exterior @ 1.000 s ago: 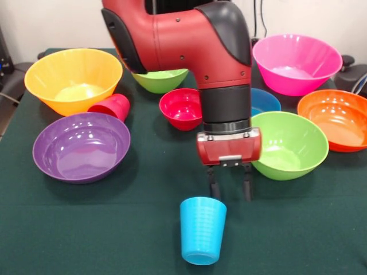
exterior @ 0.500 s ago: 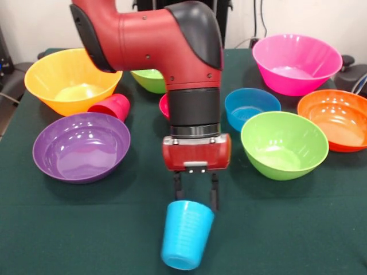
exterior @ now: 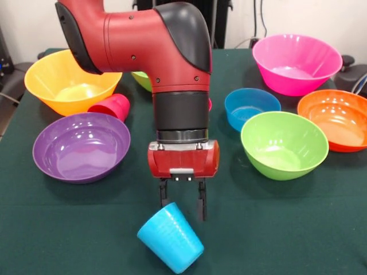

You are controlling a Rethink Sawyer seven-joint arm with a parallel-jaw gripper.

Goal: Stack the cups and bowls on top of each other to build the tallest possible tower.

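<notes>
No writing shows. Your arm (exterior: 172,69) hangs upright; gripper (exterior: 182,200), fingers apart, touches the tilted blue cup (exterior: 170,237).

Sky-blue ribbed cup (exterior: 170,238), red cup (exterior: 111,107), purple bowl (exterior: 81,146), pink bowl (exterior: 296,63), lime bowl (exterior: 284,144), dark green table (exterior: 298,229).

A sky-blue ribbed plastic cup (exterior: 170,238) lies tilted at the table's front. A red plastic cup (exterior: 112,106), seemingly on its side, lies between the yellow-orange (exterior: 71,80) and purple bowls (exterior: 81,146).
</notes>
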